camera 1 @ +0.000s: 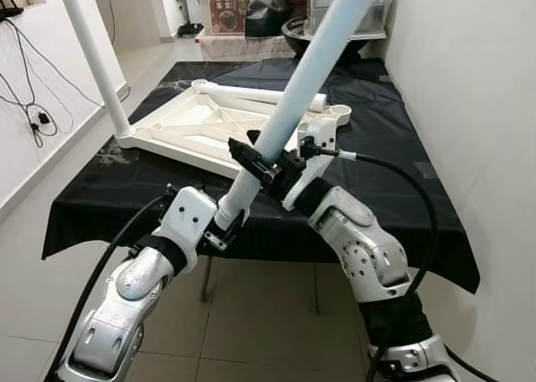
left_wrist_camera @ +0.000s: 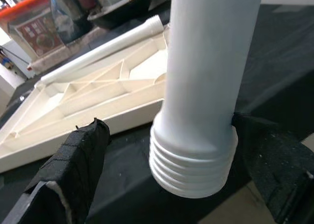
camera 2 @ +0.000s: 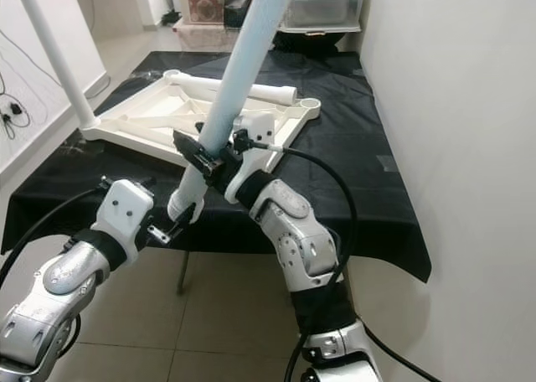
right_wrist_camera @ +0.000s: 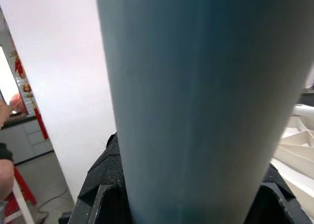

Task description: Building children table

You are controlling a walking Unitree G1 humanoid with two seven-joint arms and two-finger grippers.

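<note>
A long white table leg (camera 1: 311,68) slants up and away over the table's front edge. My right gripper (camera 1: 266,166) is shut on its lower part, black fingers (right_wrist_camera: 105,184) pressed on both sides. The leg's threaded end (left_wrist_camera: 194,165) hangs past the edge, and my left gripper (camera 1: 224,223) stands open around it, one finger (left_wrist_camera: 73,170) well apart from it. The white tabletop (camera 1: 197,122) lies upside down on the black cloth. Another leg (camera 1: 92,55) stands upright in its near left corner. A third leg (camera 1: 260,95) lies along its far side, by an empty socket (camera 1: 339,111).
The black-covered table (camera 1: 394,156) runs along a white wall (camera 1: 469,80) on the right. A clear plastic box (camera 1: 352,9) and a dark bowl (camera 1: 303,34) stand beyond its far end. Cables (camera 1: 33,114) hang on the left wall above tiled floor.
</note>
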